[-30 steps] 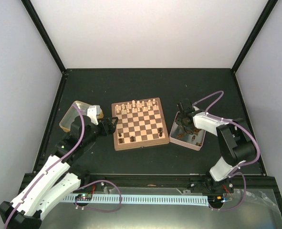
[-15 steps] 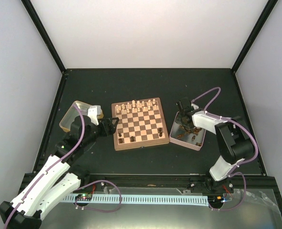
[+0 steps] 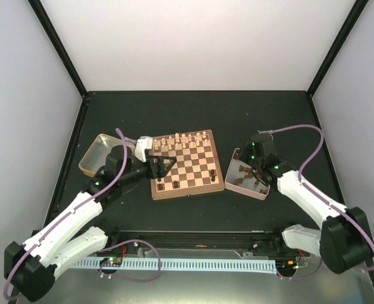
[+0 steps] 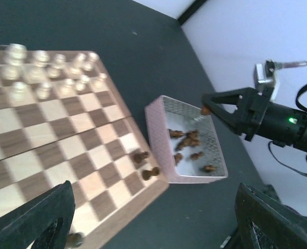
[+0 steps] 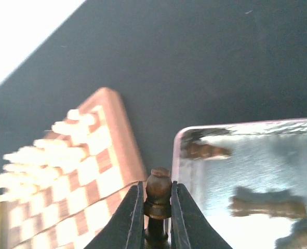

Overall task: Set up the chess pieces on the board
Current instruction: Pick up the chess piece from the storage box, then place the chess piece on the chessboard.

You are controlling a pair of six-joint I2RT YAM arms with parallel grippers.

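At the far left of the dark worktop sat a yellow-rimmed metal tin (image 3: 97, 151). Just to its right the left end effector (image 3: 162, 166) hung over the left edge of the square wooden chessboard (image 3: 193, 166), its fingers spread wide and holding nothing. On that board of tan and dark brown squares, the pale cream wooden chessmen (image 3: 180, 140) filled the two far rows. Only a few dark brown ones (image 3: 176, 183) stood on the near rows.

Right of the board, close beside its edge, lay the pink-rimmed square tray (image 4: 157, 136) with several loose dark pieces (image 4: 187, 140) lying in it. Above the tray's board-side rim the right end effector (image 5: 157, 199) was clamped on a small dark brown wooden pawn (image 5: 158, 185), gripped upright just under its round head.

The step in hand looked like the pick of one more dark piece, with the cream side apparently done and most of the dark side unplaced. The next move probably called for carrying the pawn left over the tray wall to an empty near-row square. It would need to go down upright, without nudging the dark pieces standing there.
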